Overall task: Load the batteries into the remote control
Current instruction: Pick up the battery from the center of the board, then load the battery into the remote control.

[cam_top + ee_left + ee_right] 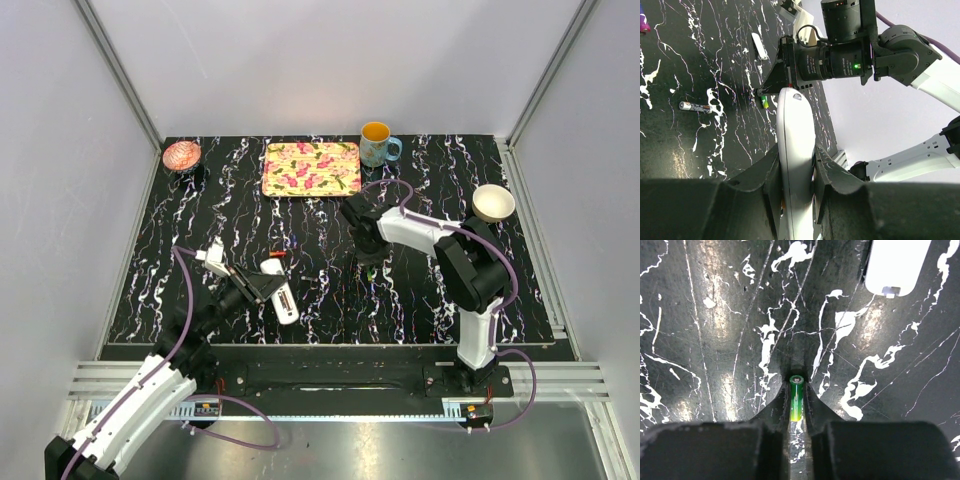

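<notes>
At the desk (180, 210) surface, the right claw (796, 385) pinches the presumably light, slick green battery (796, 405) by its round sides, while the left claw (796, 155) clamps the rigid remote (795, 120) across its thickness.

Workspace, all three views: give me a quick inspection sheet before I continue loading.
Surface: black white-veined table; no spills seen.
Job's things: remote is held off the table; green battery lies on the table between the right fingers; other battery lies loose; white cover lies loose nearby.
Clutter: pink bowl, floral tray and mug along the far edge; white bowl at the right edge.
Grippers: left gripper shut on the remote; right gripper shut on the green battery.
Cables: purple cables run along both arms, clear of the batteries.
Surroundings: white walls, metal frame rails; nothing else seen.
</notes>
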Robot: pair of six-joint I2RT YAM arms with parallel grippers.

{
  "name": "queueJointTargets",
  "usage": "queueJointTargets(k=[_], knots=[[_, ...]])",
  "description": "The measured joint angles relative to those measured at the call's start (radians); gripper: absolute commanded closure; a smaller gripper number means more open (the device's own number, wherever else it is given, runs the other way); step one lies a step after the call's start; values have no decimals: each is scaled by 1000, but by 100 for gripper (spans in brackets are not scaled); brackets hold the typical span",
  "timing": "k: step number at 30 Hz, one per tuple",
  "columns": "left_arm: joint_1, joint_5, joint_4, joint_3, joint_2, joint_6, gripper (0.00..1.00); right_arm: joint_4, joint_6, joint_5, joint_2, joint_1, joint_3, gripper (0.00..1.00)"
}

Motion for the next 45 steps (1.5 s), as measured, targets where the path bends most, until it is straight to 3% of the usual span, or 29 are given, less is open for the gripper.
queueJointTargets(k=[11,16,23,36,45], knots=[[0,1,67,0,90,-2,100,80,-3,14,-87,1,-104,100],[0,3,138,18,212,-9,100,82,3,56,-346,47,-201,100],[-2,22,388,61,482,-69,100,113,40,87,-662,205,-158,100],[-51,37,963,97,889,-269,100,119,97,140,-665,357,-87,100],[-68,39,1077,98,935,-302,100,149,85,172,-575,379,-18,100]])
